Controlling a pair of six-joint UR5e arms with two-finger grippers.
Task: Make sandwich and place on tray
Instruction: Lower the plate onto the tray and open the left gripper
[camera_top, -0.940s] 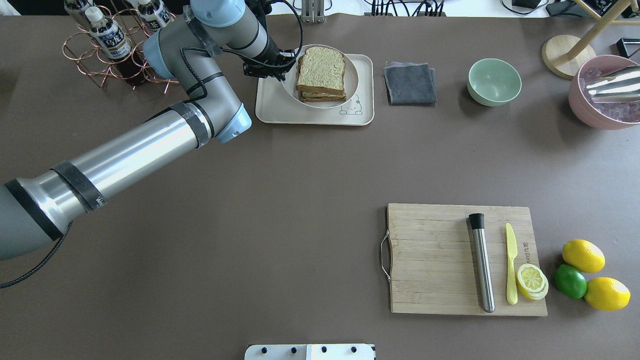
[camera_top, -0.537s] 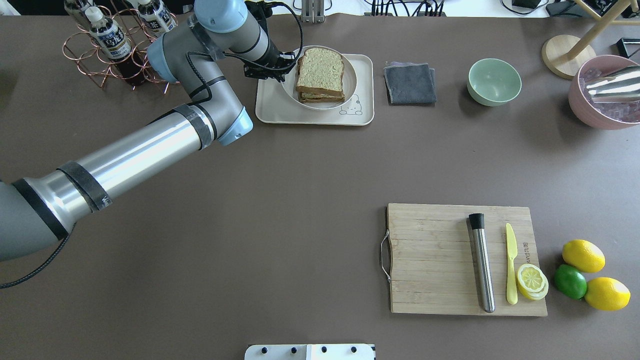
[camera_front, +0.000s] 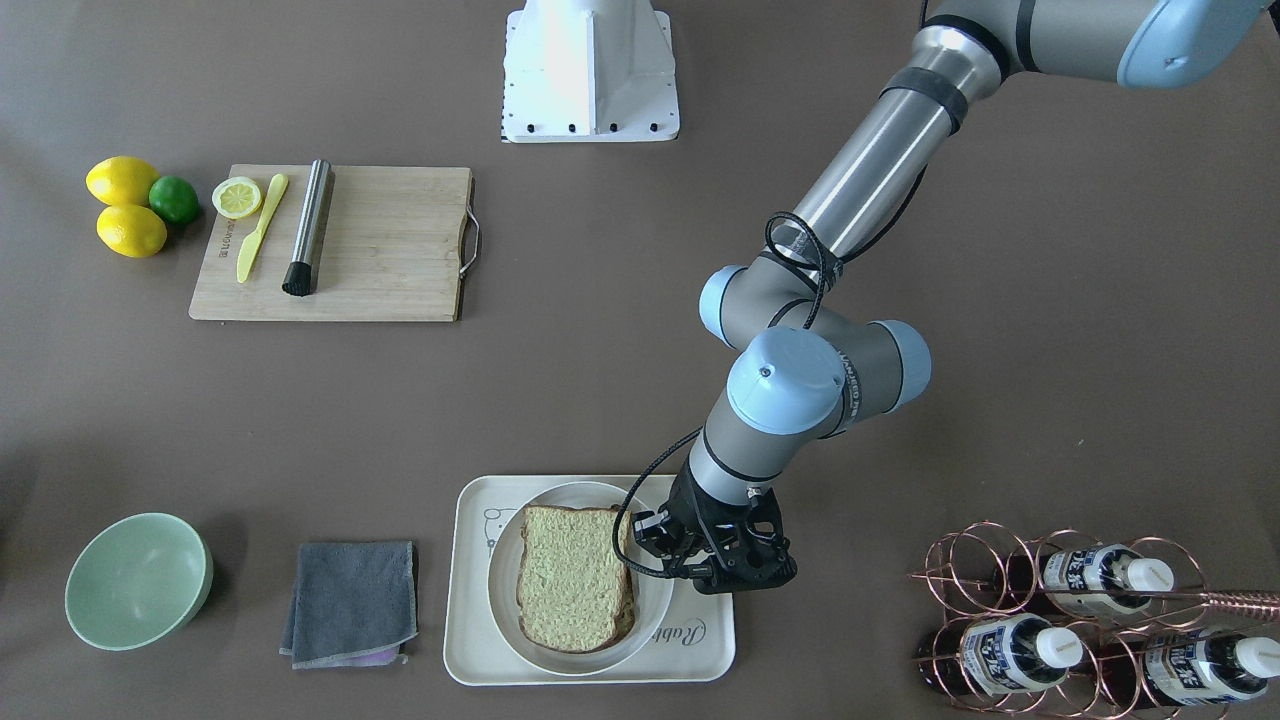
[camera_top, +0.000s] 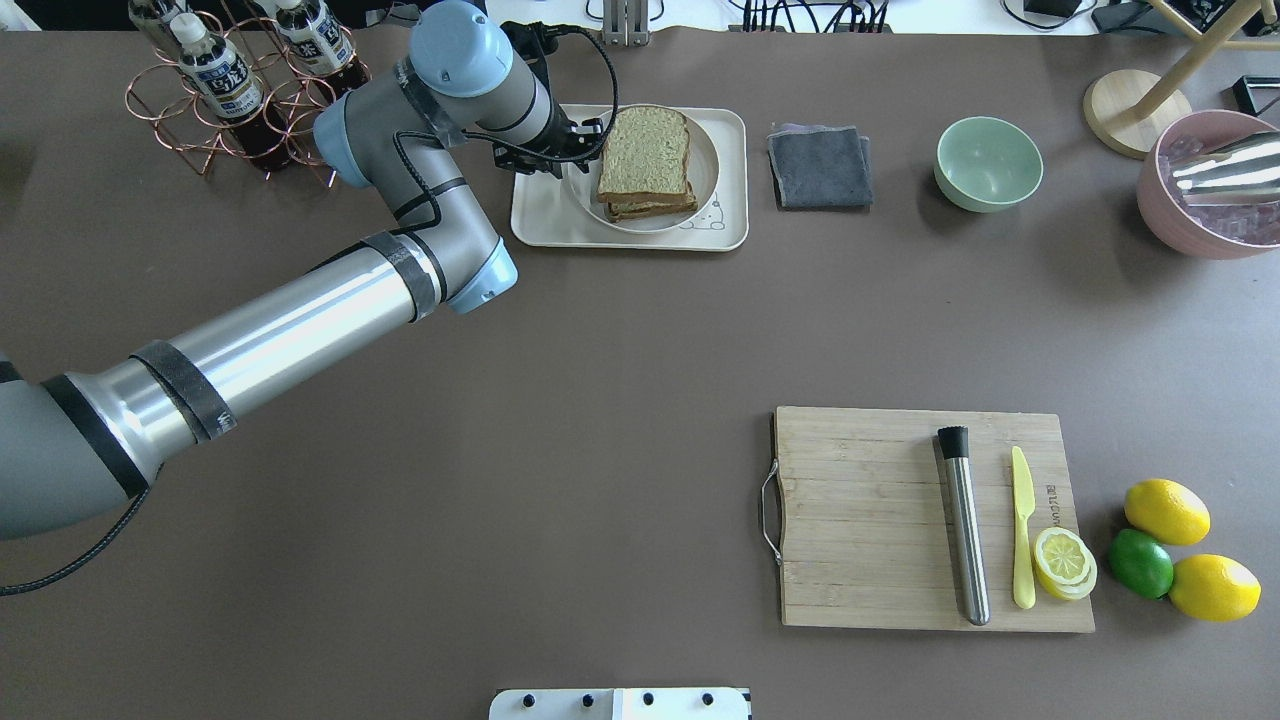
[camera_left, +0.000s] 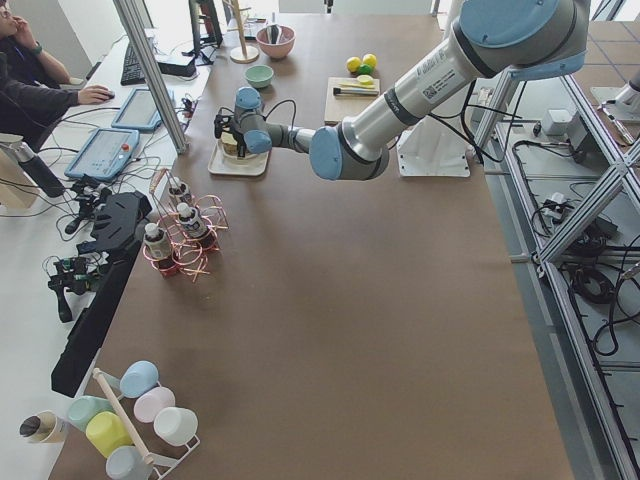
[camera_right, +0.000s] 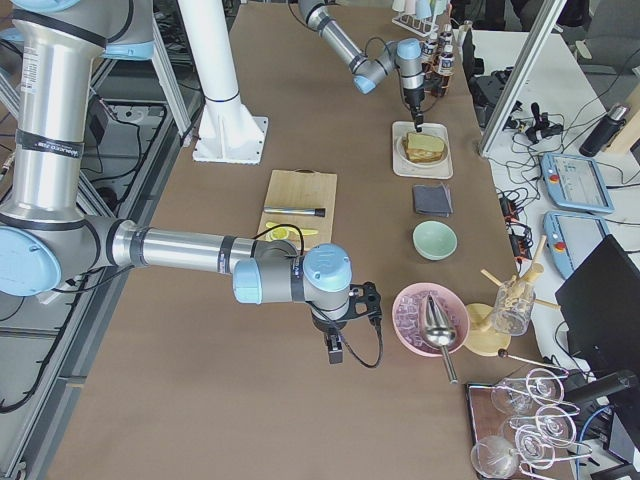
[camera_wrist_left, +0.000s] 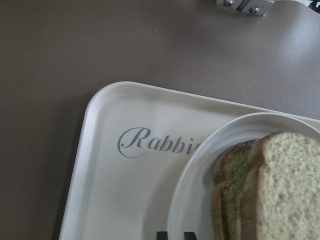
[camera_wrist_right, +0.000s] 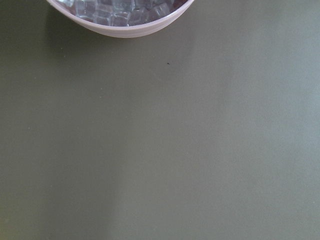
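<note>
The sandwich (camera_top: 645, 150), two brown-crusted bread slices stacked, lies on a round white plate (camera_top: 705, 170). The plate is on the cream tray (camera_top: 545, 225) with the bear drawing and "Rabbit" script. My left gripper (camera_top: 585, 150) is at the plate's left rim, jaws nearly closed on it; in the left wrist view its fingertips (camera_wrist_left: 162, 235) sit at the rim of the plate (camera_wrist_left: 200, 170), next to the sandwich (camera_wrist_left: 270, 185). The egg filling is hidden. My right gripper (camera_right: 335, 352) shows only in the exterior right view, near the pink bowl; it is open.
A copper rack of bottles (camera_top: 230, 90) stands just left of my left arm. A grey cloth (camera_top: 820, 165), a green bowl (camera_top: 988, 162) and a pink bowl of ice (camera_top: 1210, 190) lie right of the tray. A wooden cutting board (camera_top: 870, 520) holds a muddler, a knife and a lemon slice.
My left arm has come down a little. The plate with the sandwich has come down and now looks smaller and flat on the tray.
</note>
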